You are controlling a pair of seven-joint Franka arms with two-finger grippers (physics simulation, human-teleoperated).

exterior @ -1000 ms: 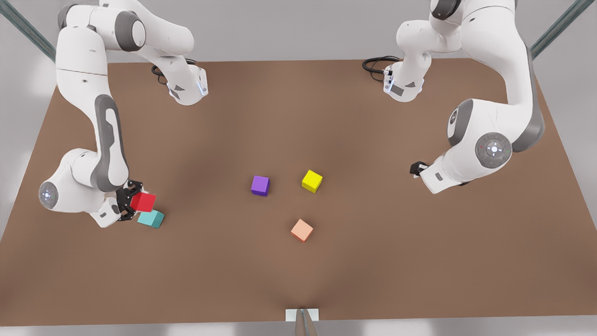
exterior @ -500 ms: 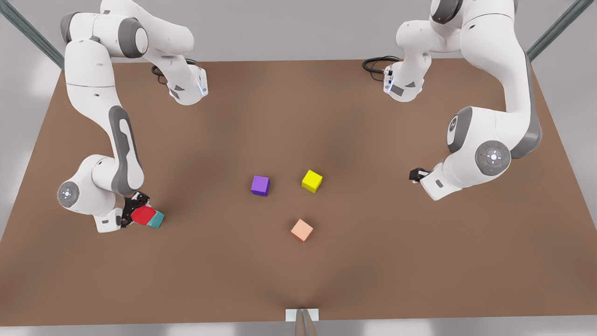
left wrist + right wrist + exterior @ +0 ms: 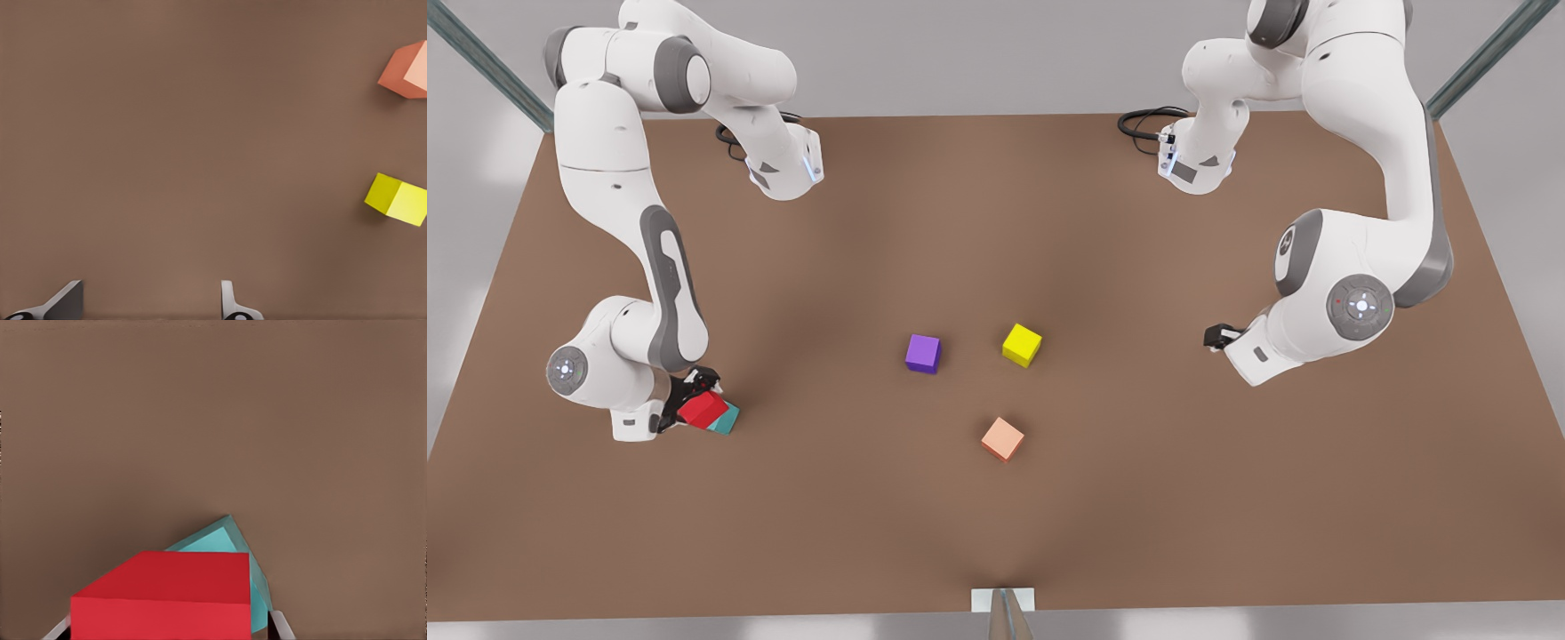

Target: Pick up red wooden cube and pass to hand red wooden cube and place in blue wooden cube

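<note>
The right gripper (image 3: 694,402), low at the front view's left, is open around the red cube (image 3: 701,409) over the teal blue cube (image 3: 726,419); its wrist view shows the red cube (image 3: 167,597) between its fingertips (image 3: 281,625), covering most of the blue cube (image 3: 223,540), though contact cannot be told. The left gripper (image 3: 1213,335) waits at the front view's right, its fingers (image 3: 230,303) spread on nothing above bare table (image 3: 200,133). Its wrist view catches the yellow cube (image 3: 397,199) and salmon cube (image 3: 407,70); the purple cube (image 3: 923,353) sits mid-table, open brown surface toward every edge.

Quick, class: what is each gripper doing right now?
Right gripper: open around the red wooden cube.
Left gripper: open, holding nothing.
</note>
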